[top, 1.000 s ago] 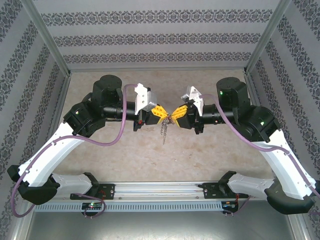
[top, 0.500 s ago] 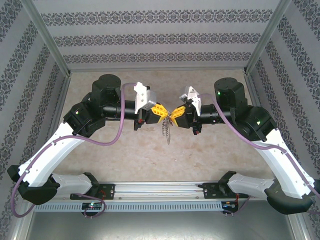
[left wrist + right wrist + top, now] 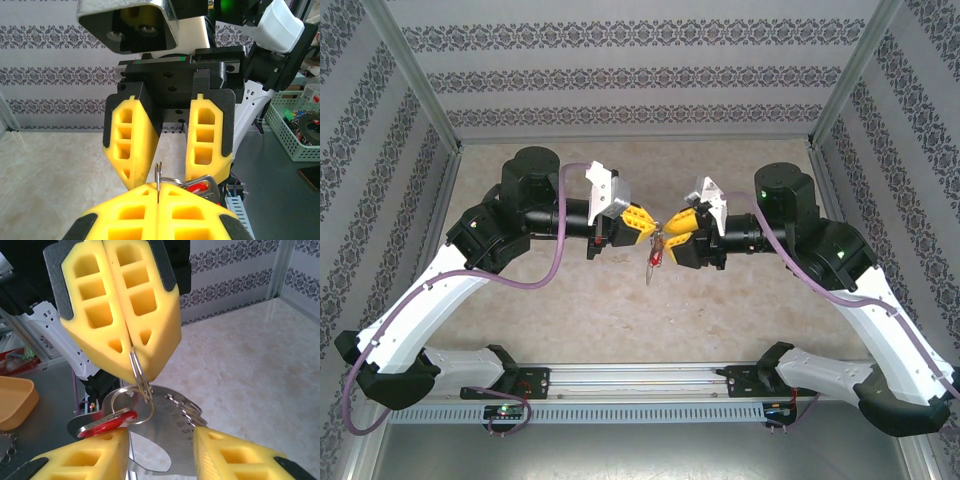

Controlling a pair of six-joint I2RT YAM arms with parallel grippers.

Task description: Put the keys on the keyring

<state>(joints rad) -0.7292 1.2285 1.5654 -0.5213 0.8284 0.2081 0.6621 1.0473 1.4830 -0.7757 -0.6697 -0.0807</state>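
Key threading, mid-air
Left gripper is clamped on a thin split ring; the red key and flat keyring dangle at its 6 o'clock. Right gripper gapes around them, gripping nothing. It would likely do best to close squarely on that key, then feed it slowly along the wire. Marbled beige tabletop lies well below; patterned walls enclose it.

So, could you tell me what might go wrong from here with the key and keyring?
1. The left gripper pinches only a thin ring at its fingertips; the hanging keyring and key could twist it loose and fall.
2. The right gripper is open with both at its fingertips; closing may catch the keyring, not the key.
3. The grippers sit tip to tip and could collide.
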